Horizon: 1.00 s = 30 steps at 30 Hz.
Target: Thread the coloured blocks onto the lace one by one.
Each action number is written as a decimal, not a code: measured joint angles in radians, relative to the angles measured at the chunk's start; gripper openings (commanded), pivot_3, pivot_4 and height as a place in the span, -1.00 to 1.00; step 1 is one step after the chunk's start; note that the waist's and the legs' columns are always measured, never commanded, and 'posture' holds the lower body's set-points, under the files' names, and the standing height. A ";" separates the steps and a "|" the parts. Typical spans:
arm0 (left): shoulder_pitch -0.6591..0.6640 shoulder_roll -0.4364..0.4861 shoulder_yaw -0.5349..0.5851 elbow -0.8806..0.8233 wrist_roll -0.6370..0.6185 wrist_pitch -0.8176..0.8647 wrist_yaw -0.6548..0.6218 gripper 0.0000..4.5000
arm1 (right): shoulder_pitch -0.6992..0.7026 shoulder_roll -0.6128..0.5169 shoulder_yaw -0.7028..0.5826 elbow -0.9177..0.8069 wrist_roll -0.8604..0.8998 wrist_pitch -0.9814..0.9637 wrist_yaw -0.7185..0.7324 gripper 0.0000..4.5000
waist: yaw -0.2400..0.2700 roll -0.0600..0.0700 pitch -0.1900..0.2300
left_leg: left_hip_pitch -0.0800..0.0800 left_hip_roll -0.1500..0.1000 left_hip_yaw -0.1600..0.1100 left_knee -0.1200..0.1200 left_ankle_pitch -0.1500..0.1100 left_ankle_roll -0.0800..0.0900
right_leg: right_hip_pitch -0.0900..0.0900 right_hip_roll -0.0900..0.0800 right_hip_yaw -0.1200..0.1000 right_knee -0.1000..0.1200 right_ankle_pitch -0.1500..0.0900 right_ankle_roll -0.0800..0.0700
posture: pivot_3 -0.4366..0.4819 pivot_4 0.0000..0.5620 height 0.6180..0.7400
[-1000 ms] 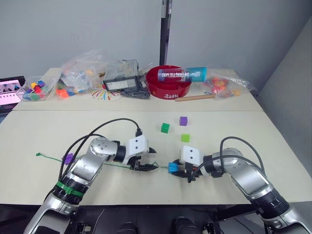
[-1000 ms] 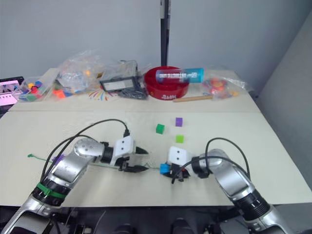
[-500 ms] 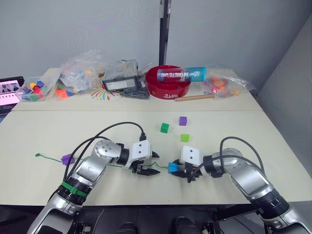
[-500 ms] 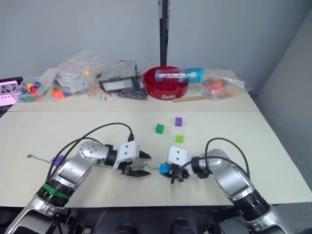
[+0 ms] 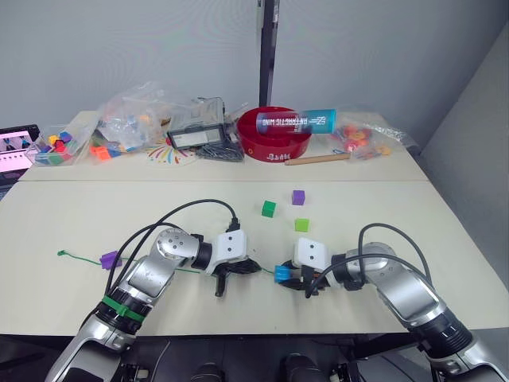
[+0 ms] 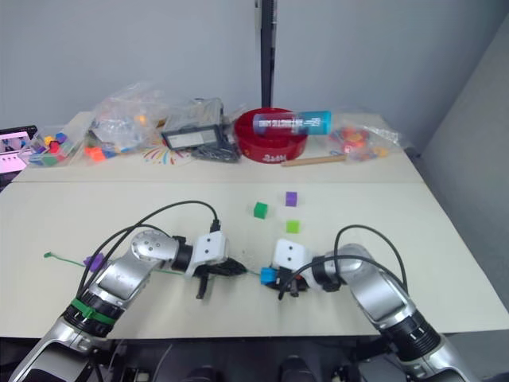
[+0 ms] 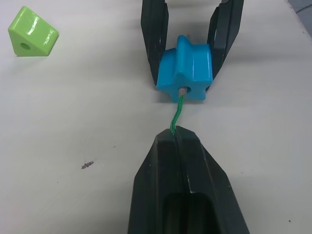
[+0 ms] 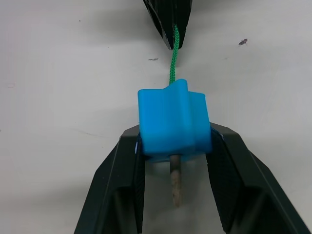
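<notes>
My right gripper (image 8: pixel 174 139) is shut on a blue block (image 8: pixel 174 119) low over the table. The lace (image 7: pixel 176 112), a thin green string, enters the block, and its pale tip (image 8: pixel 175 181) pokes out the far side. My left gripper (image 7: pixel 174 134) is shut on the lace just short of the block. The lace trails left across the table (image 5: pixel 79 256) through a purple block (image 5: pixel 110 259). Loose on the table beyond the grippers lie a dark green block (image 5: pixel 270 208), a purple block (image 5: pixel 298 196) and a light green block (image 5: pixel 302 225).
Along the back stand a red bowl (image 5: pixel 274 137) with a tube across it, clear bags of mixed pieces (image 5: pixel 127 119), a black device (image 5: pixel 195 137) and a wooden stick (image 5: pixel 318 159). Black cables (image 5: pixel 191 205) loop over my left arm.
My left gripper closed on the lace. The right gripper and blue block stayed put.
</notes>
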 measured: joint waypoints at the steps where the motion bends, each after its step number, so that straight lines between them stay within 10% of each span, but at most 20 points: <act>1: 0.000 -0.003 0.000 0.000 0.000 0.000 0.002 -1.00 | 0.000 0.000 0.000 0.000 0.000 0.000 0.000 -0.43 | 0.000 0.000 0.000 | 0.000 0.000 0.000 0.000 0.000 0.000 | 0.000 0.000 0.000 0.000 0.000 0.000 | -0.05 -0.47 0.85; 24: -0.035 -0.093 -0.058 0.076 0.041 -0.001 0.027 -1.00 | -0.003 0.000 0.002 -0.006 0.001 0.015 0.002 -0.43 | 0.000 0.000 0.000 | 0.000 0.000 0.000 0.000 0.000 0.000 | 0.000 0.000 0.000 0.000 0.000 0.000 | -0.05 -0.47 0.85; 30: -0.025 -0.075 -0.030 0.026 -0.011 0.054 0.008 -0.18 | -0.003 0.000 0.002 -0.012 0.002 0.029 0.001 -0.21 | -0.001 0.000 0.000 | 0.000 0.000 0.000 0.000 0.000 0.000 | 0.000 0.000 0.000 0.000 0.000 0.000 | -0.05 -0.47 0.85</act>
